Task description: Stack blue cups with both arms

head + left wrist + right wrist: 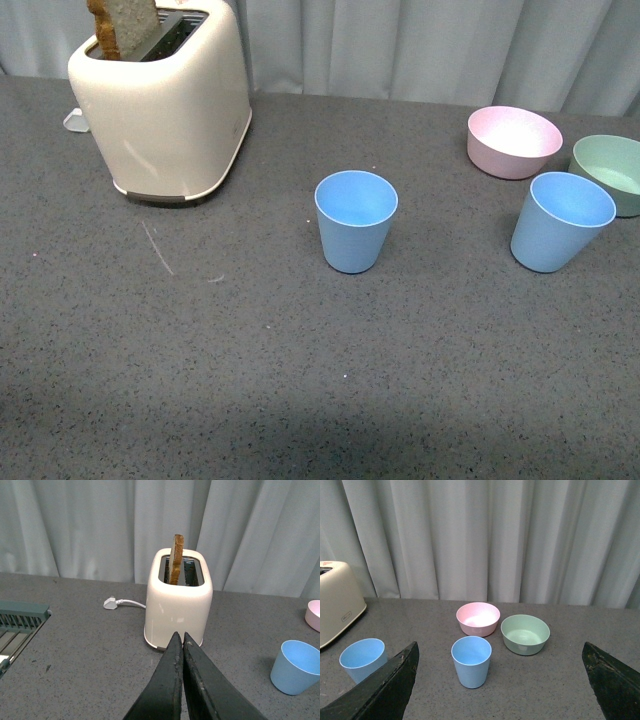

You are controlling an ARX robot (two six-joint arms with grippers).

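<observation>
While they stand upright and well apart on the grey worktop (300,380), the first blue cup (355,220) is mid-scene, right of the toaster (165,100), and the second blue cup (560,220) is at right, nearer than the pink bowl (513,140) and green bowl (612,170). Left hand (180,636): pressed together, empty. Right hand (500,647): spread wide, empty.

Cream two-slot toaster (165,110) sits back left on the grey speckled worktop (250,380). One slice of brown toast (125,25) stands up out of a slot. White plug (110,603) with cord lies just beside the toaster, on its left. Faint pale scratch (158,248) in front of it. Pink bowl (513,142) and pale green bowl (612,172) back right, close together, possibly touching. Slatted grey-green rack (20,625) further left. Grey curtain (400,45) behind everything.
</observation>
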